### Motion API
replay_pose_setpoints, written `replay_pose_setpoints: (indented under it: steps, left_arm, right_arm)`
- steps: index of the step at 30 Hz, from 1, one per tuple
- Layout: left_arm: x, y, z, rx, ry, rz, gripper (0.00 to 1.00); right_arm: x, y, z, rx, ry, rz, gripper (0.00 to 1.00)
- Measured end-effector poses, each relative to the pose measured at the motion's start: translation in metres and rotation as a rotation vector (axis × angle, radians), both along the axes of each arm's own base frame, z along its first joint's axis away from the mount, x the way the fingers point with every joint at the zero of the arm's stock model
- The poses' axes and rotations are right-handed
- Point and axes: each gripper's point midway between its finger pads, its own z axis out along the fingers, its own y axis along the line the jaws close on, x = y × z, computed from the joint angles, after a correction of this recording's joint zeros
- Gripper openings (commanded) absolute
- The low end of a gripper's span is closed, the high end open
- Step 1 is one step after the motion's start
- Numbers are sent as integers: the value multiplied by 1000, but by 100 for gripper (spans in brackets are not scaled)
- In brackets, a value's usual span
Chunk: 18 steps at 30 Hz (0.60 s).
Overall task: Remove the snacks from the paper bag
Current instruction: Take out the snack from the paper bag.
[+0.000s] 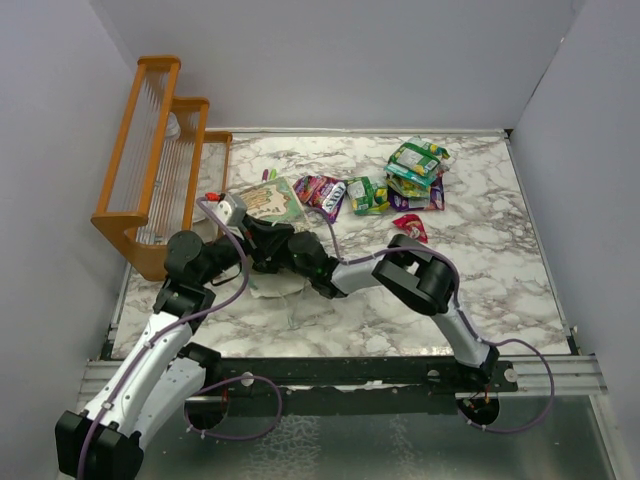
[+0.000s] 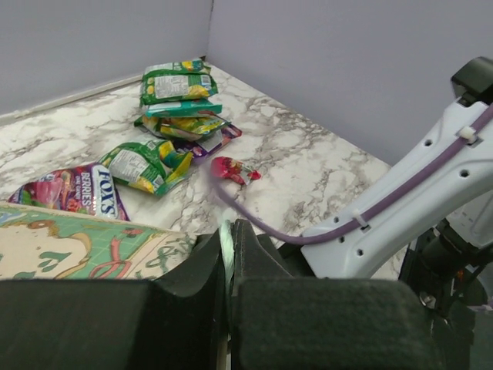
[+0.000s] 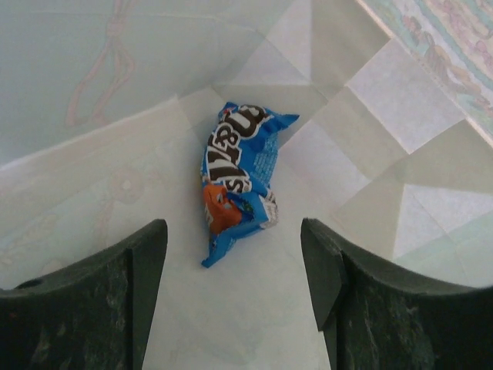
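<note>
Mint-green paper shows as a thin strip pinched between the closed fingers of the left claw (image 2: 229,231): it has the edge of the paper bag (image 1: 275,198), which lies on the marble table (image 1: 500,260) with its printed face up. The left arm rises from the near left corner and bends in towards the bag. The right arm (image 1: 420,272) climbs from its base, folds at a high elbow and reaches leftwards, low over the table, its wrist buried in the bag's mouth.

Inside, the right claw (image 3: 233,227) stands wide, its dark fingers (image 3: 139,270) either side of a blue snack packet (image 3: 237,181) that lies on the cream lining, touching neither finger.

Out on the table lie the other snacks: a purple berries packet (image 2: 73,196) just beside the bag, a green packet (image 2: 146,163) touching it, a heap of green packets (image 2: 179,96) near the far corner, and a small red packet (image 2: 233,169) on its own. An orange wooden rack (image 1: 160,160) stands at the far left.

The two arms cross over the bag's mouth from above, so where each claw meets the paper is hard to make out there. The blue packet's label is crumpled and upside down.
</note>
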Motion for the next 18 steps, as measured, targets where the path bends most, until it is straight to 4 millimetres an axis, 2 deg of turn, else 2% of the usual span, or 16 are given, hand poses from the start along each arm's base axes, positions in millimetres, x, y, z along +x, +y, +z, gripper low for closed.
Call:
replay_pose_setpoints:
  steps: [5,10,11,13,18]
  left_arm:
    - [-7,-7,4,-19,2,-60,0]
    - [-10,-9,0,-20,17,-81,0]
    - [-10,-9,0,-20,18,-84,0]
    - [-11,-9,0,-20,20,-86,0]
    - [-11,-9,-5,-13,34,-86,0]
  right_arm:
    - [16,5,-9,-23,-1,-62,71]
    - [32,13,-11,-31,-29,-107,65]
    - [35,16,-12,-33,-41,-113,61]
    - [40,19,-13,-37,-52,-125,48]
    - [52,23,-19,-75,-97,-153,30]
